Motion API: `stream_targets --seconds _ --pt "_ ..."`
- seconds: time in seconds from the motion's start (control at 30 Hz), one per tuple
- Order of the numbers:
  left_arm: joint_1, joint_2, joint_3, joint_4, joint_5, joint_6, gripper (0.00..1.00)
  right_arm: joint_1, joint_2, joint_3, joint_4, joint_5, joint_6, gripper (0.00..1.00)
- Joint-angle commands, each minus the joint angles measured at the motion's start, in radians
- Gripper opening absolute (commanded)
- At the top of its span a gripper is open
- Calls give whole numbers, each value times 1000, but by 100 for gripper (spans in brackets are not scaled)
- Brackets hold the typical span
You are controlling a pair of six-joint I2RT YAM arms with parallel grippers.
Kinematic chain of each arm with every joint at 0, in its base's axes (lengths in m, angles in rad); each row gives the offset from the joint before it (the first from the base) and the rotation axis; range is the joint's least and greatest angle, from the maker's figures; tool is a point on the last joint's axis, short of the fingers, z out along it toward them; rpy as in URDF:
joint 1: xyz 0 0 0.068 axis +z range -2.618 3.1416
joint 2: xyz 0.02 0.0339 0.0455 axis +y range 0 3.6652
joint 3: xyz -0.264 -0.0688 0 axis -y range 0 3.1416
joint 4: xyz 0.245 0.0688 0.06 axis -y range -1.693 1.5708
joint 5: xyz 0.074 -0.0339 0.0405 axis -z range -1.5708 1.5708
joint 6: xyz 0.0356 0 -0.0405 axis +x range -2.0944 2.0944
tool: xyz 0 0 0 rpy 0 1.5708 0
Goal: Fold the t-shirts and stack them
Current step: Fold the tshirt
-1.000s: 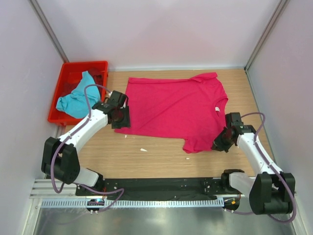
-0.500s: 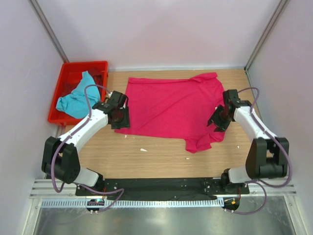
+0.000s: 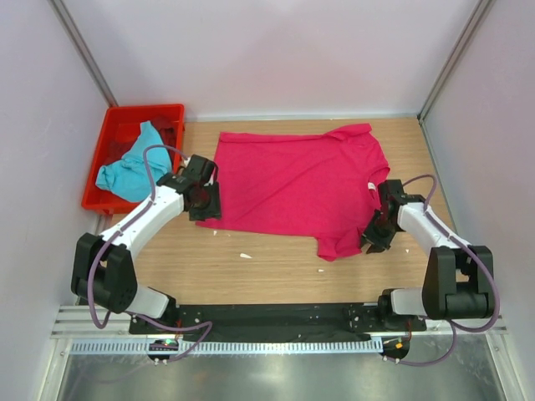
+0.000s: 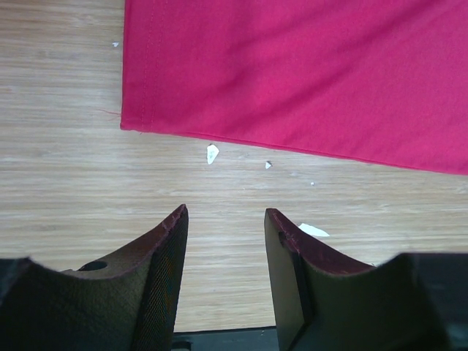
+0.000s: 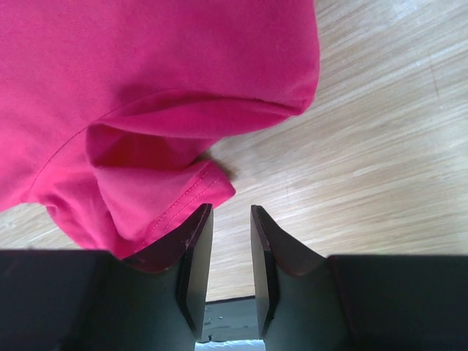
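overhead, the pink shirt lies spread flat on the wooden table, while the blue shirt sits crumpled in the red crate at the far left. the left gripper is at the pink shirt's near-left corner, and the right gripper is by its near sleeve. only the wrist cameras show the jaws. the left ones stand spread over bare wood with nothing between them, the hem just ahead and small white scraps near it. the right ones are a narrow gap apart and hold nothing, with the rumpled sleeve just beside one finger.
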Motion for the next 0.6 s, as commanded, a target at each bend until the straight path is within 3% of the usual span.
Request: stream_targets --seconds 0.0,0.57 --pt "18 -12 39 -14 17 18 48 3 22 -11 59 12 -17 34" --pt "50 -2 25 4 42 12 48 3 125 -54 164 -36 14 33"
